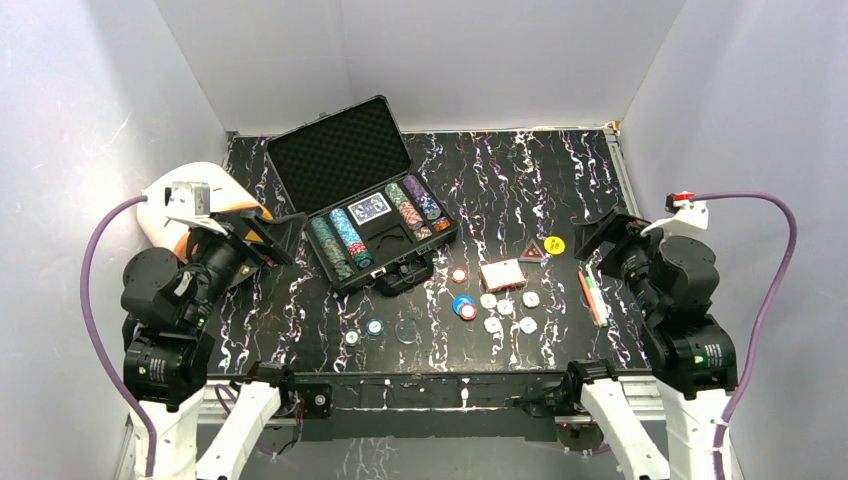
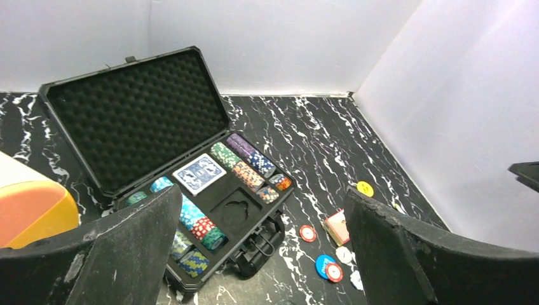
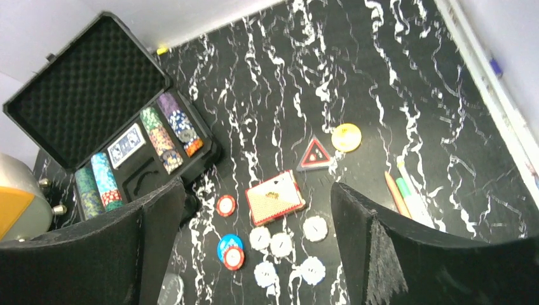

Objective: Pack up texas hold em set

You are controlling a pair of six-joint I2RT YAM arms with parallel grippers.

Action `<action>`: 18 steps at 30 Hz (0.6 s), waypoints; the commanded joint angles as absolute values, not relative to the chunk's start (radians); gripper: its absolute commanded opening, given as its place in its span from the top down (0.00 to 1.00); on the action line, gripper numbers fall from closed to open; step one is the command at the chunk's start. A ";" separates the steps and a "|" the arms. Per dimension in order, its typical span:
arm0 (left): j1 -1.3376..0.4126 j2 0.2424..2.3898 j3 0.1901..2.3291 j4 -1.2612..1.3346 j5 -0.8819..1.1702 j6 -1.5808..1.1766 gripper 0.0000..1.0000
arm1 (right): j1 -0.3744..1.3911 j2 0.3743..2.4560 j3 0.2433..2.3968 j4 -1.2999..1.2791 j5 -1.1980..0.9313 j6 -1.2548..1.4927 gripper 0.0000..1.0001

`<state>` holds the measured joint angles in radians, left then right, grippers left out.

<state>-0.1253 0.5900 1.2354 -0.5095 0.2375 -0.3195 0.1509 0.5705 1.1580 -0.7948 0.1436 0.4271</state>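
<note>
The black hard case [image 1: 338, 160] lies open at the back left, foam lid up, with rows of chips [image 1: 345, 238] and a blue card deck [image 1: 373, 208] in its tray. It also shows in the left wrist view [image 2: 127, 114] and the right wrist view [image 3: 82, 89]. Loose chips [image 1: 508, 305] lie in front of it, with a red card deck [image 1: 502, 274], a yellow button [image 1: 555, 244] and a red triangle piece [image 1: 533, 251]. My left gripper [image 1: 268, 238] is open and empty, left of the case. My right gripper [image 1: 602, 240] is open and empty, right of the button.
A white-and-orange cylinder [image 1: 185, 215] lies at the far left behind my left arm. An orange pen and a white-green pen [image 1: 593, 293] lie by my right gripper. Two pale chips [image 1: 362, 332] and a dark disc [image 1: 406, 329] lie near the front edge. White walls close in three sides.
</note>
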 commanded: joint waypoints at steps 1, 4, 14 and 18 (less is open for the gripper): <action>-0.122 0.584 1.212 -0.489 0.311 -0.364 0.02 | 0.151 0.579 1.119 -0.791 0.109 0.456 0.07; -0.133 0.580 1.192 -0.490 0.318 -0.440 0.02 | 0.152 0.593 1.082 -0.783 0.057 0.455 0.05; -0.153 0.597 1.083 -0.462 0.356 -0.488 0.02 | 0.152 0.703 0.883 -0.706 -0.055 0.505 0.02; -0.154 0.621 1.006 -0.426 0.424 -0.496 0.02 | 0.153 0.803 0.830 -0.675 -0.052 0.612 0.07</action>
